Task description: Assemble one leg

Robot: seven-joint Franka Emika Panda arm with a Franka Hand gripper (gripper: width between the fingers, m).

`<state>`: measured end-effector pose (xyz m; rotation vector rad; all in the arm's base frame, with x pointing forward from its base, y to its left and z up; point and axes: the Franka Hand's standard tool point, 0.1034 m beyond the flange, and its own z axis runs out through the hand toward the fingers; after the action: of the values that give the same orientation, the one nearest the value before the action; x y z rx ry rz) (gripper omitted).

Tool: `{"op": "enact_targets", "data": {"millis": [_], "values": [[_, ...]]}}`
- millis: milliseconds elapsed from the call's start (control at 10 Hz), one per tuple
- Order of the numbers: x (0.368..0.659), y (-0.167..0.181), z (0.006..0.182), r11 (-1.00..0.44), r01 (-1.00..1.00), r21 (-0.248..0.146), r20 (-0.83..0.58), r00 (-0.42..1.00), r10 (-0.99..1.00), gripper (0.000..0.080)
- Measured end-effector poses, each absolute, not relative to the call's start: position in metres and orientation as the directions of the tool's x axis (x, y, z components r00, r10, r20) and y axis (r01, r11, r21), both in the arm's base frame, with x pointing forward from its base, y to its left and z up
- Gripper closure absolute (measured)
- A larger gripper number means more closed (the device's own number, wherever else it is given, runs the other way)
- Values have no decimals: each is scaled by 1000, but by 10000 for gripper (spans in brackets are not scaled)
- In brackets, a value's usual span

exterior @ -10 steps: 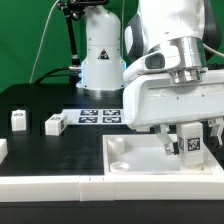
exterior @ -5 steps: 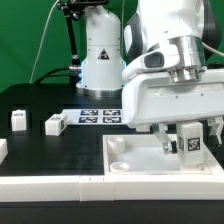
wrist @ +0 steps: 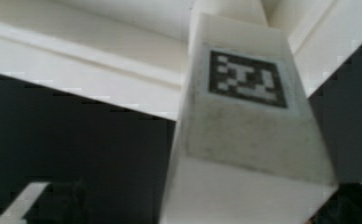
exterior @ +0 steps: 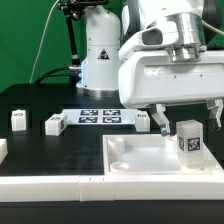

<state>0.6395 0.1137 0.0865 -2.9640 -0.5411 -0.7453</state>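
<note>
A leg (exterior: 188,141), a small white block with a black-and-white tag, stands upright at the near right corner of the large white tray (exterior: 140,165). My gripper (exterior: 188,117) is open and hangs just above it, with one finger (exterior: 157,121) on each side and touching nothing. In the wrist view the same leg (wrist: 249,130) fills the middle, tag facing the camera, with the tray's white wall behind it. My own fingers barely show there.
Two more small white legs (exterior: 18,118) (exterior: 54,124) stand on the black table at the exterior view's left. The marker board (exterior: 100,117) lies behind the tray. A white part (exterior: 3,150) sits at the left edge. A white rail (exterior: 45,186) runs along the front.
My gripper has risen from around the leg to above it. The leg stays standing on the tray, free of the fingers.
</note>
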Motion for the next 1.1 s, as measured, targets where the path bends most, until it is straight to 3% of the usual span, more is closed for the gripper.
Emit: {"op": "enact_targets", "data": {"millis": [100, 200, 600, 1000, 1100], "values": [[641, 114, 87, -939, 342, 48, 466, 823, 324, 151], [634, 115, 80, -937, 349, 28, 382, 862, 333, 151], [632, 115, 81, -932, 360, -51, 30, 933, 358, 151], [638, 117, 80, -931, 361, -56, 15, 933, 361, 181], [638, 117, 80, -931, 361, -56, 15, 933, 361, 365]]}}
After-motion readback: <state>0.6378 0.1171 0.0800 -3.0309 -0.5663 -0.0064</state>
